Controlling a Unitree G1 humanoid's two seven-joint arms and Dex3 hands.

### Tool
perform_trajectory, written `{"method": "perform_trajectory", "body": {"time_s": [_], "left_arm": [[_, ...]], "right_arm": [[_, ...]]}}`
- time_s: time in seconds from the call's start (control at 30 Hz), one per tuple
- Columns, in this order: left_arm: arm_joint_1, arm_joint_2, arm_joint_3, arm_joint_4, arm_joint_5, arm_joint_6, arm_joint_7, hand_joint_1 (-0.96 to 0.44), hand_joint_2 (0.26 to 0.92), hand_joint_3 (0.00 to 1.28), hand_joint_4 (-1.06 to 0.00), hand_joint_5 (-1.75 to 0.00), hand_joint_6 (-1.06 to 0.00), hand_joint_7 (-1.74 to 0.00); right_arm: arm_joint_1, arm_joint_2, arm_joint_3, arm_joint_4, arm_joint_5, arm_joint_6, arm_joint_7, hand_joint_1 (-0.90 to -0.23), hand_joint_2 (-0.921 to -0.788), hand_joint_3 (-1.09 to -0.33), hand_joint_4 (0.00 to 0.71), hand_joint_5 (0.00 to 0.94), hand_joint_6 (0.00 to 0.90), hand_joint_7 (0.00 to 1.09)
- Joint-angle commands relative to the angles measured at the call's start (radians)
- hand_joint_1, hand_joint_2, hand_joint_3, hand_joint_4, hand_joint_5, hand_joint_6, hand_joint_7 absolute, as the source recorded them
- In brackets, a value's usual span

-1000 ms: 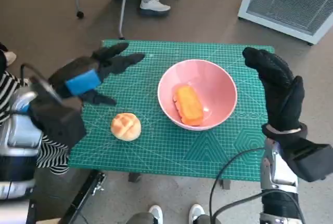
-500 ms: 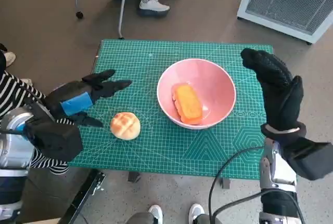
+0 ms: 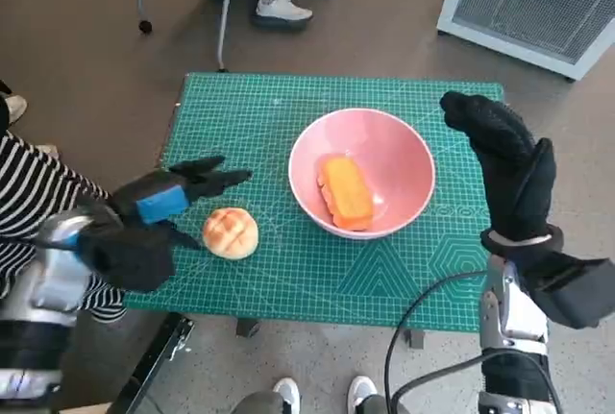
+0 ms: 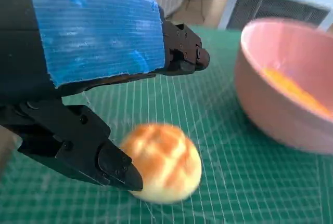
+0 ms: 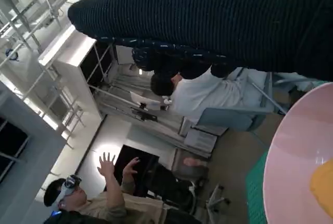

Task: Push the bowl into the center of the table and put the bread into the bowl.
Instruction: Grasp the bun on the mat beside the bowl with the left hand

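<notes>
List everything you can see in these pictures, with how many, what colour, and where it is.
Table: one, green gridded mat on top, middle of the head view.
Bowl: one, pink, near the table's centre.
Long bread: one, orange, inside the bowl.
Round bun: one, golden, on the mat left of the bowl.
White units: two, on the floor beyond the table.
People: shoes beyond the table, two figures in the right wrist view.
Left hand: black, blue-taped, fingers apart beside the bun.
Right hand: black glove, raised, open, right of the bowl.

One pink bowl (image 3: 362,172), two breads — a long loaf (image 3: 346,191) and a round bun (image 3: 230,232).
</notes>
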Motion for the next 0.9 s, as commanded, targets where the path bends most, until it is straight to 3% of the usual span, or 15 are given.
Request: {"method": "perform_trajectory", "body": {"time_s": [0.03,0.27,0.63,0.9], "left_arm": [[-0.051,-0.036,-0.036,0.095,0.036,-0.033,0.036,-0.1,0.754,0.01,-0.1,-0.01,-0.27,-0.01],[-0.094,-0.078,-0.094,0.246,0.099,-0.062,0.095,-0.07,0.763,0.01,-0.14,-0.02,-0.31,-0.03],[-0.165,-0.128,-0.19,0.424,0.198,-0.007,0.134,-0.01,0.778,0.01,-0.25,-0.03,-0.4,-0.05],[-0.185,-0.131,-0.234,0.478,0.242,0.0,0.193,-0.02,0.817,0.03,-0.45,-0.06,-0.59,-0.14]], "right_arm": [[0.024,-0.003,-0.004,-0.005,0.014,0.023,0.01,-0.747,-0.921,-0.727,0.197,0.0,0.028,0.55],[0.037,-0.005,-0.006,-0.024,0.016,0.03,0.011,-0.748,-0.921,-0.728,0.191,0.0,0.026,0.55],[0.042,-0.007,-0.009,-0.026,0.011,0.028,0.004,-0.745,-0.921,-0.729,0.188,0.0,0.022,0.56],[0.043,-0.006,-0.008,-0.032,0.013,0.03,0.005,-0.744,-0.921,-0.727,0.188,0.0,0.02,0.56]]}}
